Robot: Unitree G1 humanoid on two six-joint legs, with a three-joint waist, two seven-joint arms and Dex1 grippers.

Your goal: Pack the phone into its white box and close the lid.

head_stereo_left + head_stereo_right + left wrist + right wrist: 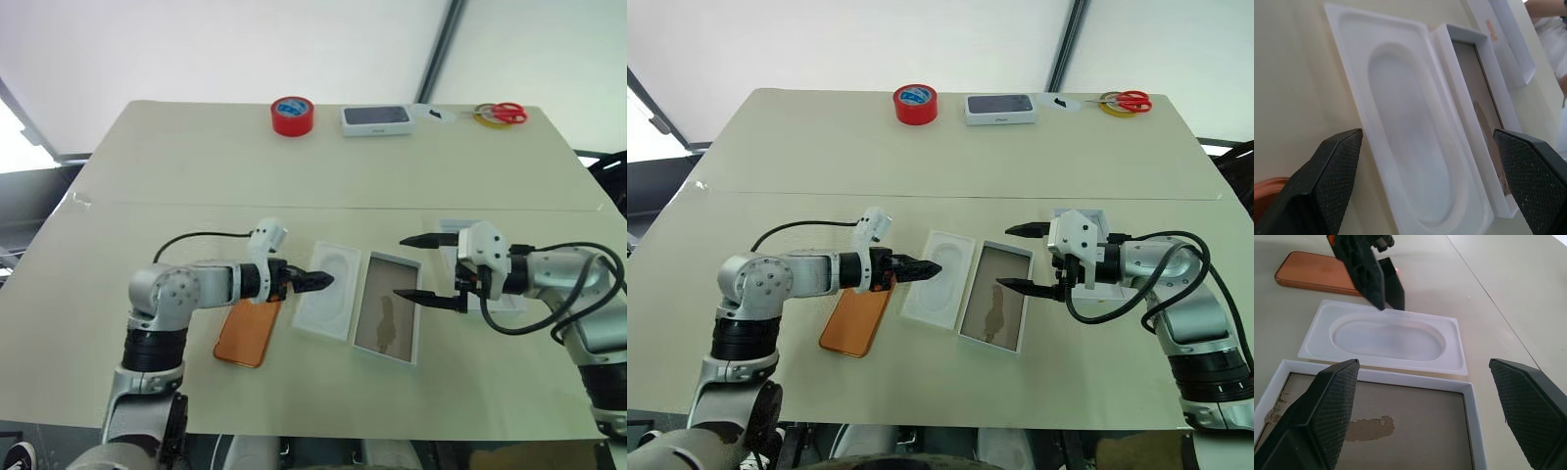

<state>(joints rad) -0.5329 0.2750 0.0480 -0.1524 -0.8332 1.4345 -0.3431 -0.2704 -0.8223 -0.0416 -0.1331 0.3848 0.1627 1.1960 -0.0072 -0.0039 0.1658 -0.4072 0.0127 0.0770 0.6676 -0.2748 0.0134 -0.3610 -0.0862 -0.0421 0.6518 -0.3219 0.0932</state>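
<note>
The orange phone lies flat on the table, partly under my left arm. To its right lies a white moulded insert with an oval recess. Beside that sits the white box, its brown floor bare. My left gripper is open and hovers at the insert's near-left edge, holding nothing. Its fingers frame the insert. My right gripper is open above the box's right edge, also holding nothing. The lid lies behind it, partly hidden by the right hand.
At the table's far edge stand a red tape roll, a closed white box with a dark phone picture and red scissors on a yellow ring. A black cable loops from the left arm.
</note>
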